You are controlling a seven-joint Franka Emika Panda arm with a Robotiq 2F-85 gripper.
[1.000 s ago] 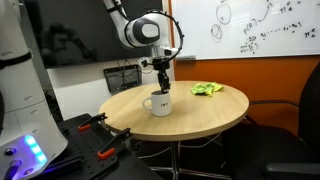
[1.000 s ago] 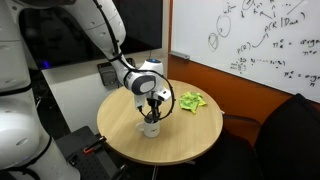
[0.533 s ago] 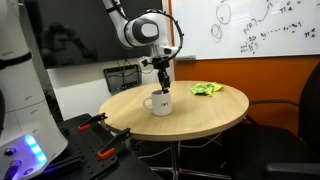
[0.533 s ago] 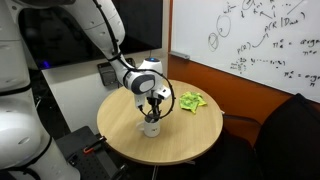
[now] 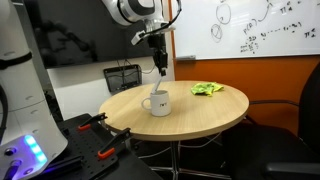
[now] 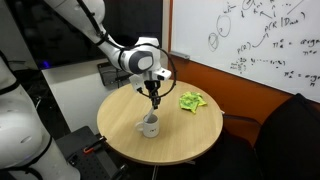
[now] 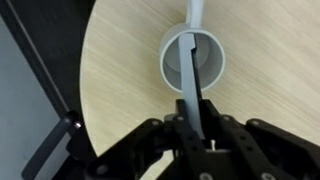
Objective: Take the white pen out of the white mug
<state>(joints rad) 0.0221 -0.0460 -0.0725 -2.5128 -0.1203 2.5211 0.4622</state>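
The white mug (image 5: 158,102) stands upright near the middle of the round wooden table (image 5: 205,112); it also shows in the exterior view (image 6: 150,127) and from above in the wrist view (image 7: 171,60). My gripper (image 5: 158,52) is well above the mug and shut on the white pen (image 5: 160,68), which slants down from the fingers, its lower end still inside the mug. The pen also hangs from the gripper (image 6: 153,88) in the exterior view (image 6: 155,101). In the wrist view the pen (image 7: 191,78) runs from my fingers (image 7: 196,128) toward the mug's opening.
A green cloth (image 5: 207,89) lies on the table's far side, also seen in the exterior view (image 6: 191,101). A black basket-like object (image 5: 122,77) sits behind the table. A black chair (image 6: 290,130) stands beside it. Orange-handled tools (image 5: 96,122) lie on a low black stand.
The gripper has risen straight up from the mug, carrying the pen partly out of it. The mug has stayed in place.
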